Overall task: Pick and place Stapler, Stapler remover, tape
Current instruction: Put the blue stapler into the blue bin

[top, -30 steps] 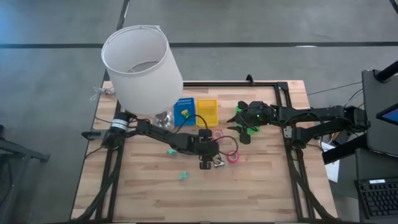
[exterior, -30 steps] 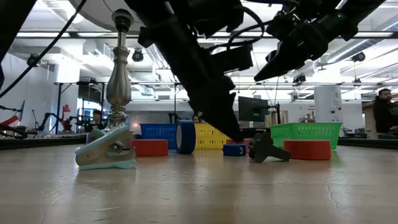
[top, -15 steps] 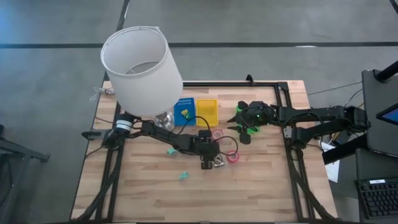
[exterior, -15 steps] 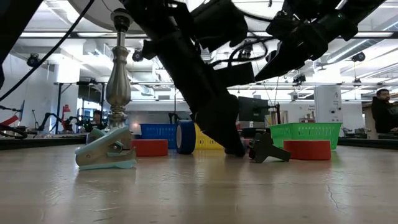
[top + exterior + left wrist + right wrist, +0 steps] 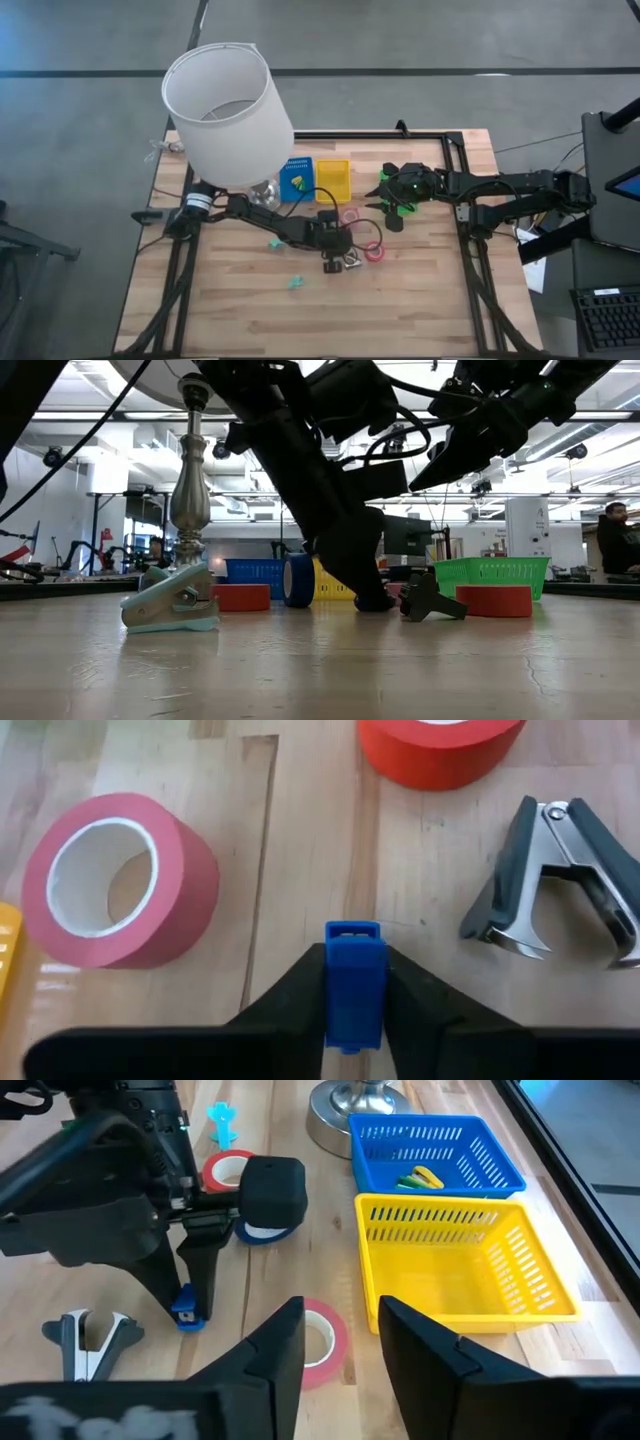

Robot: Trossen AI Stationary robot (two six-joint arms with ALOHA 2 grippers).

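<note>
The left gripper (image 5: 354, 982) is clamped on a small blue piece (image 5: 353, 975) near the desk's middle. The stapler remover (image 5: 560, 885) lies just beside it, claws facing the gripper. The right gripper (image 5: 340, 1342), fingers apart, hovers farther off near the yellow tray (image 5: 462, 1260).

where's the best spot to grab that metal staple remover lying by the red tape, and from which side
Probably from above: the staple remover lies flat on the wood, its two arms splayed toward the pointed tips. Close the claw across the dark outer faces of both arms near mid-length, squeezing them together, away from the tips.
</note>
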